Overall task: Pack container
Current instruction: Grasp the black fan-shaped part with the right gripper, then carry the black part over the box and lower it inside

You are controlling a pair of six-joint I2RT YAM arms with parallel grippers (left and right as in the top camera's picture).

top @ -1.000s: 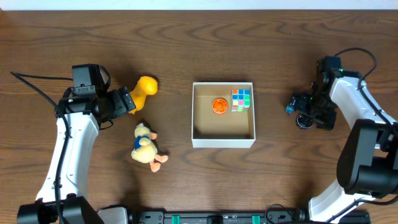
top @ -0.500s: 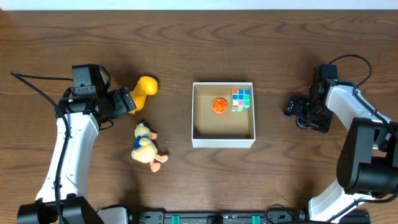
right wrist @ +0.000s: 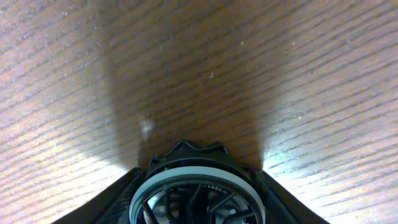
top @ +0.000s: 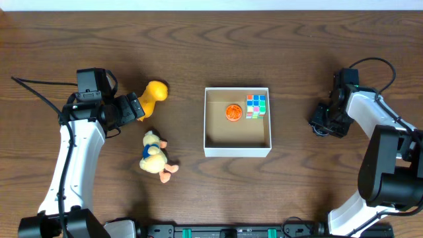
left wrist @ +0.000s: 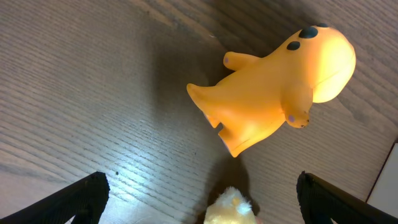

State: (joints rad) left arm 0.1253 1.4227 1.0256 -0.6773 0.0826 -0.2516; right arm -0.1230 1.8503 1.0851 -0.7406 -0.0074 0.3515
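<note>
The container is a shallow white-walled box with a brown floor at mid-table. In it lie an orange round toy and a colour cube. A yellow rubber toy lies to its left, large in the left wrist view. A yellow plush duck lies below it, its top showing in the left wrist view. My left gripper is open beside the rubber toy, fingers wide apart. My right gripper is closing on a black round wheel, right of the container.
Bare brown wooden table surrounds the container. A black cable runs to the left arm and another loops above the right arm. The table's front edge has a black rail.
My right gripper has lowered onto the black wheel and started closing on it. The left arm and the toys have not moved.
</note>
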